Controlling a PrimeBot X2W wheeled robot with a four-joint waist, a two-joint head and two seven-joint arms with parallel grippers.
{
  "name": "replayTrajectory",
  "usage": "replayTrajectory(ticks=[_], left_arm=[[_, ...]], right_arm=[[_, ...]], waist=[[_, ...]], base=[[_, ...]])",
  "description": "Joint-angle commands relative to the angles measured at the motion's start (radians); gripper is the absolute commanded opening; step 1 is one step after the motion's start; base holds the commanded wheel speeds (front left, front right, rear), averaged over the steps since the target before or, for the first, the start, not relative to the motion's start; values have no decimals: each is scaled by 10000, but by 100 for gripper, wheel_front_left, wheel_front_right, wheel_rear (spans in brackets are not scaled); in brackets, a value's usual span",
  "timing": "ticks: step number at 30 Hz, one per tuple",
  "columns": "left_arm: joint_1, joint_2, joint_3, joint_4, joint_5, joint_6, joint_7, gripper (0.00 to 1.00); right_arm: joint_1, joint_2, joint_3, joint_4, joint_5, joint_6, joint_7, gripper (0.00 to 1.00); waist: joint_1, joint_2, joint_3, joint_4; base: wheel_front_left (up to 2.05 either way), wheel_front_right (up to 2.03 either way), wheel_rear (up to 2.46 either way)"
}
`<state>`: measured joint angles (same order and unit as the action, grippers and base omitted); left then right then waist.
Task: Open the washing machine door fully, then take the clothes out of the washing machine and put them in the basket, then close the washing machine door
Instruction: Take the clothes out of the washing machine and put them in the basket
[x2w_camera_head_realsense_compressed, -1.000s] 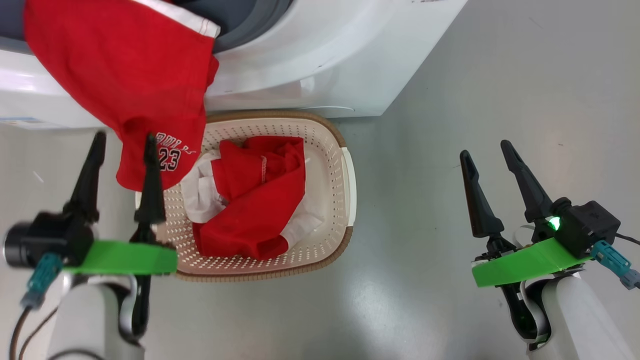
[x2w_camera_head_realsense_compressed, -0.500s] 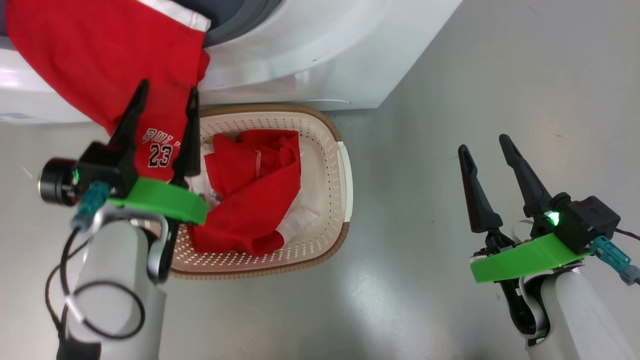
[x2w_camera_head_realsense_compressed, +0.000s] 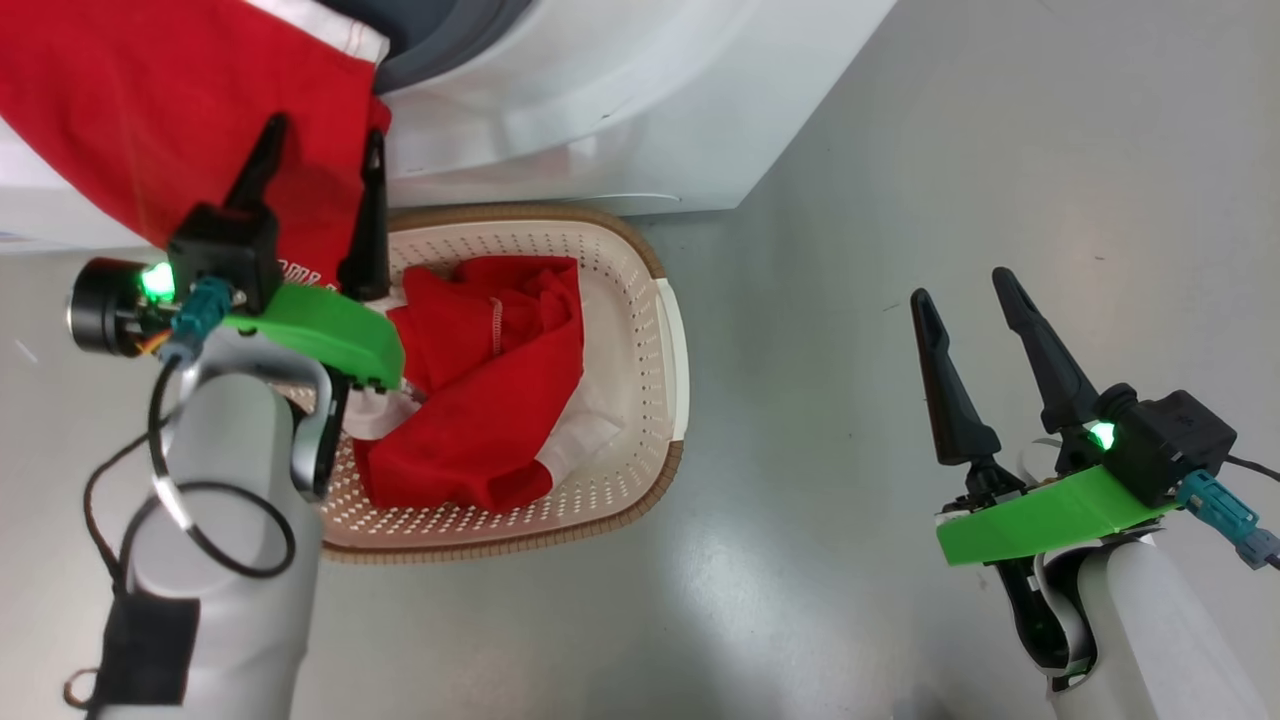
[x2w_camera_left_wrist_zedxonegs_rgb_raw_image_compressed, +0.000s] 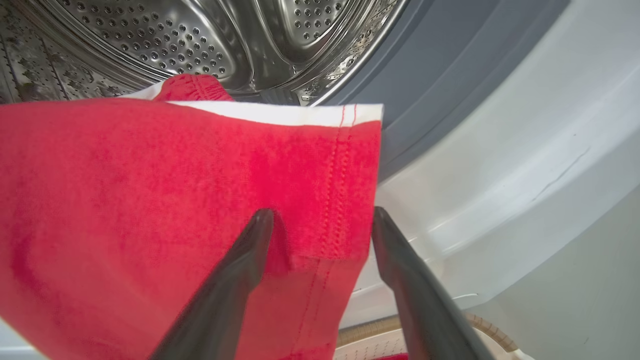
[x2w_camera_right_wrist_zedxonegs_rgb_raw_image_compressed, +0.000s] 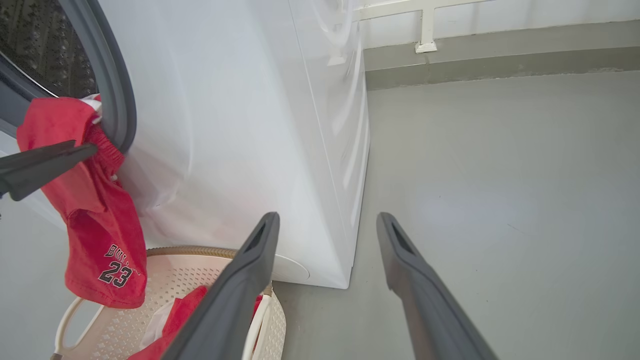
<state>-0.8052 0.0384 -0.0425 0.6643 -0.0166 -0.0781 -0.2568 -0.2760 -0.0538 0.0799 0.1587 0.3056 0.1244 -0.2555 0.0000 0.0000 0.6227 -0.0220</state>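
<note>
The grey floor (x2w_camera_head_realsense_compressed: 820, 560) is smooth and a little glossy, with pale patches of reflected light and a few small dark specks on it. At the far edge of the floor, in the right wrist view, runs a darker grey skirting band (x2w_camera_right_wrist_zedxonegs_rgb_raw_image_compressed: 500, 62). Above it stands a white wall (x2w_camera_right_wrist_zedxonegs_rgb_raw_image_compressed: 550, 15). It carries a white rail (x2w_camera_right_wrist_zedxonegs_rgb_raw_image_compressed: 425, 30), whose short post comes down onto the band.

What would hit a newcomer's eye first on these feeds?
The bright red garment hanging out of the washing machine opening, with the open left claw at its edge. Below it, more red clothes lie in the cream basket on the floor; the open right claw hangs over bare floor.
</note>
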Motion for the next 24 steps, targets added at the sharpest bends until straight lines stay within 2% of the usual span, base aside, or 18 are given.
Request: replayTrajectory(ticks=[1,6,7,8,9,11,12,13,14,24], left_arm=[[-120,391,187,-57,60,111,-49,100],[-389,496,176,269,53,192,-49,100],[-399,496,170,284,48,211,-49,86],[-402,499,163,284,43,225,-49,78],[-396,504,155,271,38,234,-49,47],[-363,531,142,246,23,230,-49,34],[-346,544,140,233,7,223,-49,11],[-326,555,142,213,-10,217,-49,4],[-308,563,146,189,-26,216,-49,0],[463,444,238,-448,-335,178,-49,0]], right_arm=[[-45,36,274,-246,64,63,-63,100],[-29,36,296,-251,81,63,-63,100],[-21,36,294,-256,82,63,-63,100],[-13,36,293,-262,82,63,-63,100],[-6,36,291,-265,82,63,-63,100],[-3,36,288,-264,78,63,-63,100],[-4,36,286,-265,77,63,-63,100],[-3,36,282,-267,73,63,-63,100],[-3,36,276,-271,68,63,-63,100],[18,36,271,-251,54,63,-63,100]], waist=[[0,0,4,-26],[0,0,-19,-83],[0,0,-26,-84],[0,0,-31,-83],[0,0,-36,-81],[0,0,-44,-72],[0,0,-51,-67],[0,0,-56,-59],[0,0,-58,-48],[0,0,-119,40]], base=[[0,0,0],[0,0,0],[0,0,0],[0,0,0],[0,0,0],[0,0,0],[0,0,0],[0,0,0],[0,0,0],[0,0,0]])
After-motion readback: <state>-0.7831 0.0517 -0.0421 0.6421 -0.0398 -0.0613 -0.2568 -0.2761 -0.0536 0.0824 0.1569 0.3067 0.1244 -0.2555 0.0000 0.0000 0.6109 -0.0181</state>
